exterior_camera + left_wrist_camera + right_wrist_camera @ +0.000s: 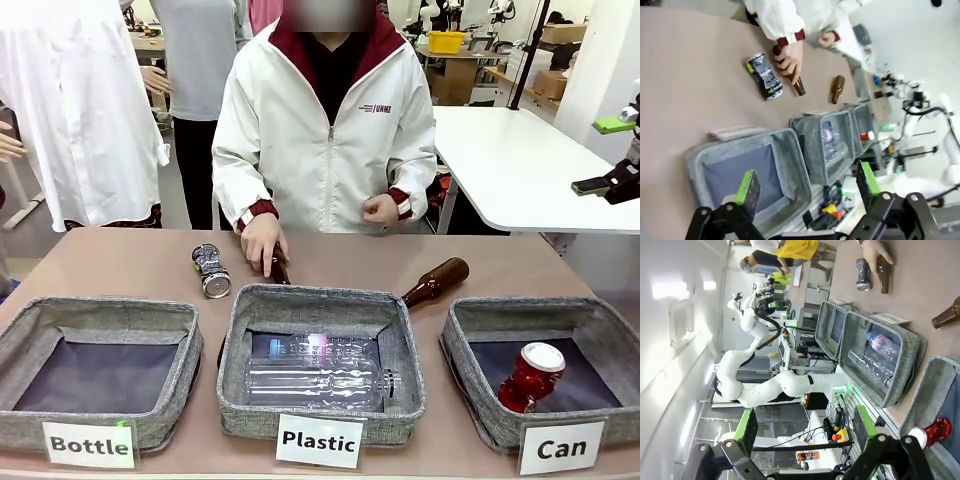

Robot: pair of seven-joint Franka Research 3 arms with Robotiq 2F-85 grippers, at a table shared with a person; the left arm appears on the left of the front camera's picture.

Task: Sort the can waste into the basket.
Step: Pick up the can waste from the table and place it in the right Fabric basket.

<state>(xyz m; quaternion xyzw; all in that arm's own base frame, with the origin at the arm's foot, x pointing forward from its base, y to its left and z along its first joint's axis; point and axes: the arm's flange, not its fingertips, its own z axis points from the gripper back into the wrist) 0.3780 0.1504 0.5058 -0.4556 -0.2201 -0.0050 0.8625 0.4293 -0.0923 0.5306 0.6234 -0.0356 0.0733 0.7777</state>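
Note:
A red can [531,376] with a silver top lies tilted inside the grey basket labelled "Can" [530,310] at the right. A dark silvery can [210,270] lies on the table behind the left and middle baskets, beside the person's hand [262,243]. My right gripper [608,155] hangs open, high at the right edge, well above the Can basket. In the right wrist view its fingers [805,427] stand wide apart with nothing between them, the red can [932,432] to one side. My left gripper [807,185] is open and holds nothing, high above the baskets; the dark can [765,76] lies far off.
The person's hand rests on a brown bottle [280,268]. A second brown bottle [436,282] lies behind the Plastic basket [320,300], which holds clear plastic bottles [320,372]. The Bottle basket [100,310] at the left holds nothing. A white table [500,150] stands behind at the right.

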